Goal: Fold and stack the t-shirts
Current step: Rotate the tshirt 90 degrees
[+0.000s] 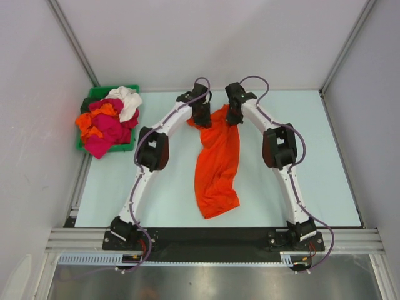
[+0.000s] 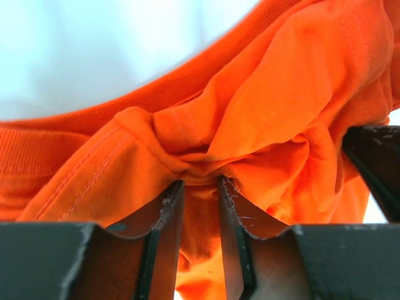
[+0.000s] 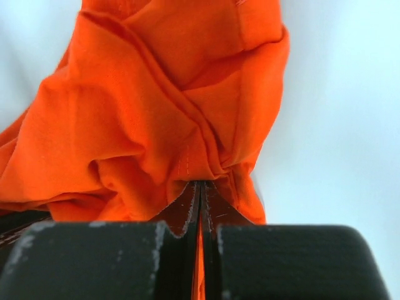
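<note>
A plain bright orange t-shirt [image 1: 217, 169] lies stretched lengthwise on the pale table, its far end at both grippers. My left gripper [image 1: 201, 119] is partly open around a thick bunch of the shirt near the ribbed collar; in the left wrist view the cloth [image 2: 262, 119] fills the gap between the jaws of the gripper [image 2: 200, 181]. My right gripper [image 1: 234, 116] is shut on a thin fold at a stitched hem; the right wrist view shows the cloth [image 3: 144, 125] pinched in the gripper [image 3: 201, 182]. More shirts, magenta [image 1: 112, 128], white [image 1: 128, 100] and orange [image 1: 87, 124], are heaped at the far left.
A green plastic bin [image 1: 95, 92] at the far left holds the heap of shirts, which spills over its near edge. Metal frame posts stand at the back corners. A black strip and a rail run along the near edge by the arm bases.
</note>
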Tool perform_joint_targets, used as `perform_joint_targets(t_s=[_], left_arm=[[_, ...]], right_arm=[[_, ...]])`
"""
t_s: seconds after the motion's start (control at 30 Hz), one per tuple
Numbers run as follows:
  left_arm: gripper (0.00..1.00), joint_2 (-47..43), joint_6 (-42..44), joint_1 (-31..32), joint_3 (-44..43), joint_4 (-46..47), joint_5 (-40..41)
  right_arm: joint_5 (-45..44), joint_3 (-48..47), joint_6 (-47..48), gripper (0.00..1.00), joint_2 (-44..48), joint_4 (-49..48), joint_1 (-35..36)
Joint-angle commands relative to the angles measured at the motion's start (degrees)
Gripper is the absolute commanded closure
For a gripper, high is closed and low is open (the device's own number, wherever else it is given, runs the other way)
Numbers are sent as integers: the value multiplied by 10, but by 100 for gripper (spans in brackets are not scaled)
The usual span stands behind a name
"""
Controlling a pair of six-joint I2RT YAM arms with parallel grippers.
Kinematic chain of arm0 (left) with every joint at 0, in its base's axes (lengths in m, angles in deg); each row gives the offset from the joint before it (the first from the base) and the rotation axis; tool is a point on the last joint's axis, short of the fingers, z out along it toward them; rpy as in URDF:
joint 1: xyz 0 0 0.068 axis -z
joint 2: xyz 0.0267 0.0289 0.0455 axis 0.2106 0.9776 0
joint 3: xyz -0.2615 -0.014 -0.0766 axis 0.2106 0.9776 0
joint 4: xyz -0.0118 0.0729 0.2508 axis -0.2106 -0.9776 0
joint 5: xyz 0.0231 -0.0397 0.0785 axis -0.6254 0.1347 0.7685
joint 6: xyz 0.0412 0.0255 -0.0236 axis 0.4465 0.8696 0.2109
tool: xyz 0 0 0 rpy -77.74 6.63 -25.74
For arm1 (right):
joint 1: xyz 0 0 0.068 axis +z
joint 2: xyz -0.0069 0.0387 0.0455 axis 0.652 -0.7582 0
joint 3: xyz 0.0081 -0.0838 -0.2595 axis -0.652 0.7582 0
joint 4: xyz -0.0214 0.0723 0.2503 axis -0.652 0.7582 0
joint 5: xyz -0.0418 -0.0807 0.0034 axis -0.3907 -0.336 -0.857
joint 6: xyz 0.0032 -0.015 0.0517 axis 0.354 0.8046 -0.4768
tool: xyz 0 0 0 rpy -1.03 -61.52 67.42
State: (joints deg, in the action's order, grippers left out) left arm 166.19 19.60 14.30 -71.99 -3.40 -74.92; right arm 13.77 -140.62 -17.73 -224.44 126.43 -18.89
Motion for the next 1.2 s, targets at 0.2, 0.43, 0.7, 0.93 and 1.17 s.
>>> perform_joint_targets(t_s=[0.2, 0.43, 0.7, 0.93, 1.17], left_arm=[[59, 32, -7, -45, -58, 34, -44], [52, -12, 10, -54, -71, 48, -33], [48, -125, 22, -43, -20, 42, 16], [60, -203, 31, 20, 133, 47, 73], [58, -393, -36, 85, 509, 190, 106]], right_arm=[[25, -106, 11, 95, -109, -11, -42], [13, -14, 22, 82, -40, -98, -31], [-60, 103, 20, 66, 141, -155, 7], [-128, 306, 20, 68, 315, -158, 68], [-136, 512, -20, 68, 442, -167, 103]])
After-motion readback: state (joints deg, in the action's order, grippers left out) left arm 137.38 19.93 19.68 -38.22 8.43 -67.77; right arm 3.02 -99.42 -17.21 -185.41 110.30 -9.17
